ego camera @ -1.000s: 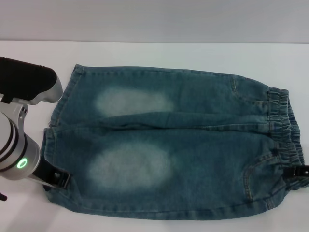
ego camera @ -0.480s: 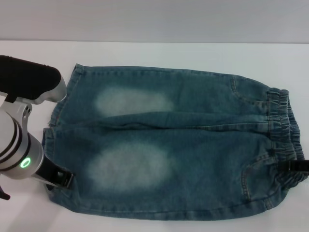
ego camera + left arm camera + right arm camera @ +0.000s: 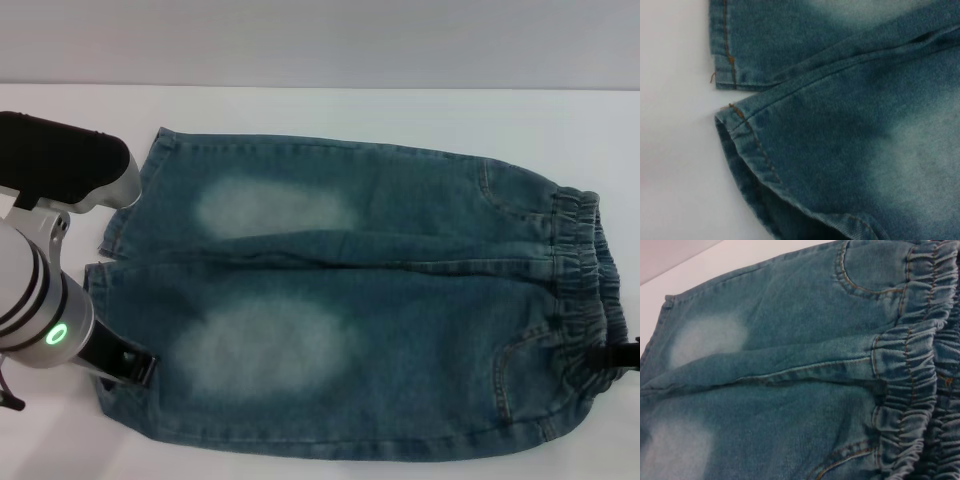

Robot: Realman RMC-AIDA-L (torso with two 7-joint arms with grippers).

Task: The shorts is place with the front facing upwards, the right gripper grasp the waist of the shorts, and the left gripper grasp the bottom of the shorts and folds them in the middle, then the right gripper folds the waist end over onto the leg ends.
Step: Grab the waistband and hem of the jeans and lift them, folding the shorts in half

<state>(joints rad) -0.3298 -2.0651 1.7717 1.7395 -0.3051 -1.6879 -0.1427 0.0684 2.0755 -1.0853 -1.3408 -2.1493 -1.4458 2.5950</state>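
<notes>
Now, at the edge of a first fold, the shorts (image 3: 360, 310) are lying flat and face-up across the white table (image 3: 320, 110), their long axis running straight from nine o'clock to three o'clock in the head view. The bottom of the shorts (image 3: 115, 255) is sitting at the nine o'clock end, and the gathered waist end (image 3: 580, 280) is bunching at three o'clock.

The left gripper (image 3: 125, 368) is working at about eight o'clock, pressing in at the near leg's hem corner; its black fingers are appearing to pinch the denim there, though the contact is partly hidden by cloth and arm. In the left wrist view the hem (image 3: 747, 132) of that leg is lifting and curling slightly off the table, which fits a grasp. The right gripper (image 3: 618, 356) is showing only as a slim black tip at about four o'clock, against the near end of the elastic band; whether it is clamping the band cannot be told.

Each arm is nearest its own end. The fold, by this reading, is turning on that lengthwise axis: near edge carried toward twelve o'clock, over the centre seam (image 3: 805, 371).
</notes>
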